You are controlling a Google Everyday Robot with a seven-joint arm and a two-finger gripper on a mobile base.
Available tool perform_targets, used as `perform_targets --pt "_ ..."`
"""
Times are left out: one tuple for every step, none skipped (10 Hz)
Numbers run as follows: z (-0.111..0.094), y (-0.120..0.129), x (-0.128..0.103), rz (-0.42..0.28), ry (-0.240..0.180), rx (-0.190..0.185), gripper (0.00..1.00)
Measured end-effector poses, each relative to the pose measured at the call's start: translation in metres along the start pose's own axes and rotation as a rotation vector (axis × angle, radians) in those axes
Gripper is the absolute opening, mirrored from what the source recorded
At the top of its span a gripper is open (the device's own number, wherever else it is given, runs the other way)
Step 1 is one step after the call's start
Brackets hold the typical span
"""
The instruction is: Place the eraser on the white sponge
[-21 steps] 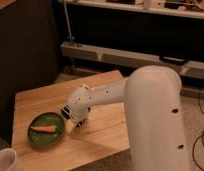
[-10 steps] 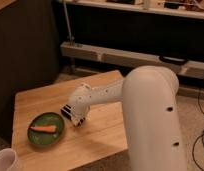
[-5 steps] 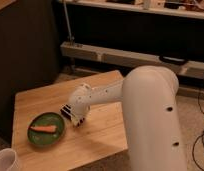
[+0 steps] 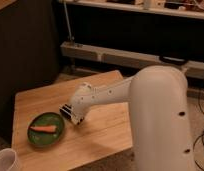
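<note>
Here's the surface point(image 4: 100, 132) — a pale wooden top, seen at a slant, one corner pointing away toward the dark wall; on its left part sits a round green plate point(image 4: 45, 139), flat on the wood and close to the left edge; an orange carrot piece point(image 4: 43, 128) lies across the plate's middle; the claw point(image 4: 71, 115) is down low over the boards, just beside the plate's right rim — touching the wood or not, can't tell; a white cup point(image 4: 6, 161) shows by the front left corner; what it stands on is unclear.
</note>
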Motion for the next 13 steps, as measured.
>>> perform_targets --pt "0.001 0.003 -0.001 -0.004 0.002 -0.004 0.02" --pt "0.001 0.006 -0.001 -0.001 0.002 -0.011 0.02" --pt "0.001 0.004 -0.001 -0.005 0.001 -0.005 0.02" --pt "0.001 0.002 0.000 -0.001 0.000 -0.003 0.02" --pt "0.001 0.003 -0.001 -0.003 0.001 -0.005 0.02" --pt "0.001 0.003 -0.001 -0.002 0.001 -0.004 0.02" --pt "0.001 0.002 0.000 -0.001 0.001 -0.004 0.02" --pt "0.001 0.001 0.000 0.000 0.001 -0.003 0.02" --pt "0.000 0.002 -0.002 -0.003 -0.002 0.001 0.02" --pt "-0.003 -0.001 -0.005 -0.006 -0.013 0.009 0.02" --pt "-0.009 -0.013 -0.013 -0.010 -0.039 0.020 0.02" --pt "-0.011 -0.020 -0.016 -0.015 -0.051 0.023 0.02" --pt "-0.017 -0.036 -0.023 -0.008 -0.074 0.022 0.02"
